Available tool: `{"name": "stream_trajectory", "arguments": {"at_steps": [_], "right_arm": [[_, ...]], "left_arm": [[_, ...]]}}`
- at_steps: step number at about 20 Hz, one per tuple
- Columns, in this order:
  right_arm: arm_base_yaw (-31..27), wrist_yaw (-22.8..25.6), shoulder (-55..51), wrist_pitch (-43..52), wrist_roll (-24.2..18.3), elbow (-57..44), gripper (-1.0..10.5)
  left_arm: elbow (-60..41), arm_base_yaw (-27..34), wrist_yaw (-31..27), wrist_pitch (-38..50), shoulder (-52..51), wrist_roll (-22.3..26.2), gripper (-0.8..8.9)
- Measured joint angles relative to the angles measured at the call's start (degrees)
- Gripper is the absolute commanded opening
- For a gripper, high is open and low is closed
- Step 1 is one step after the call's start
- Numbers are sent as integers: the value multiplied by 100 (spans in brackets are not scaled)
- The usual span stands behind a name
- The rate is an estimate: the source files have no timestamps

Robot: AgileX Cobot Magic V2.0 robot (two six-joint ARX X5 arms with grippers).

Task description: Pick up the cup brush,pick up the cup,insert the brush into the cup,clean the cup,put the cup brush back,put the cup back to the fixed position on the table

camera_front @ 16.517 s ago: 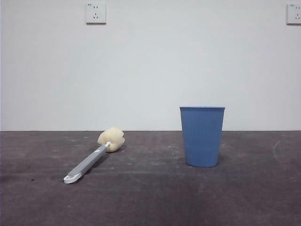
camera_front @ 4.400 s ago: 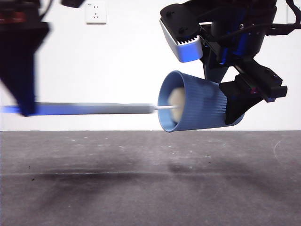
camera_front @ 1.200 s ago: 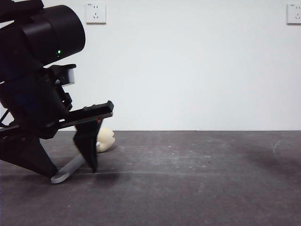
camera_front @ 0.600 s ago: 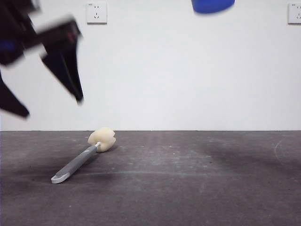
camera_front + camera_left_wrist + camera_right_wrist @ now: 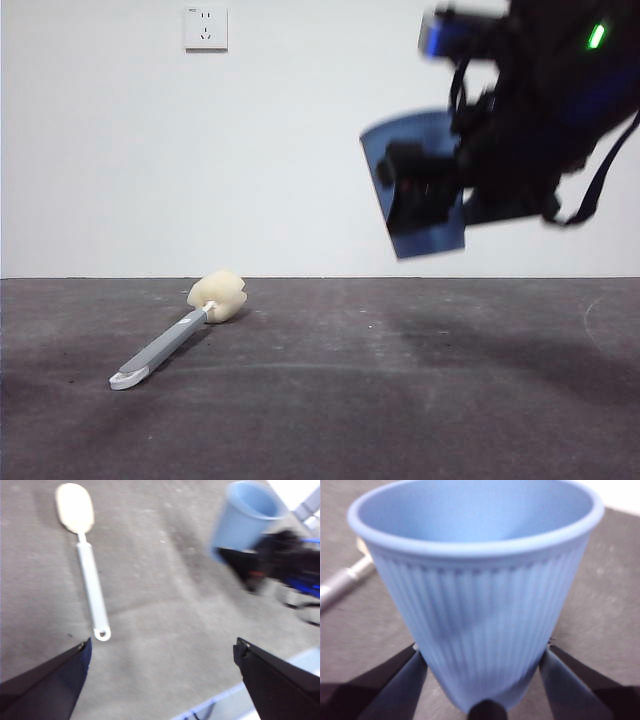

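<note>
The ribbed blue plastic cup [image 5: 475,580] hangs tilted in the air, clear of the dark grey matte table [image 5: 400,400], clamped low on its sides between the right gripper's [image 5: 482,665] black jaws. At about eight o'clock from it, the grey-handled cup brush [image 5: 170,338] with its cream sponge head lies flat on the table. The left gripper [image 5: 160,652] hovers above with its jaws spread wide, holding nothing.

even soft light, faint table [image 5: 320,400] shadows, cup [image 5: 415,185] perhaps motion-blurred, wrist views slightly soft
</note>
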Motion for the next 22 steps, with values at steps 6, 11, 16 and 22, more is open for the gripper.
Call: {"name": "stream_trajectory", "arguments": {"at_steps": [6,11,16,22], "right_arm": [[-479,-433,1410,1217,118,-17,-17],[-824,-903,2002,1792,153,-17,-17],[-988,-1217,2133,1864,192,-11,-16],[-979,-1215,2041,1384,199,98,358]], "left_arm": [[0,-2,142,-118,-35,-33,475],[0,-2,140,-116,-37,-33,475],[0,-2,105,-116,-37,-33,475],[0,-2,103,-118,-37,-33,475]]}}
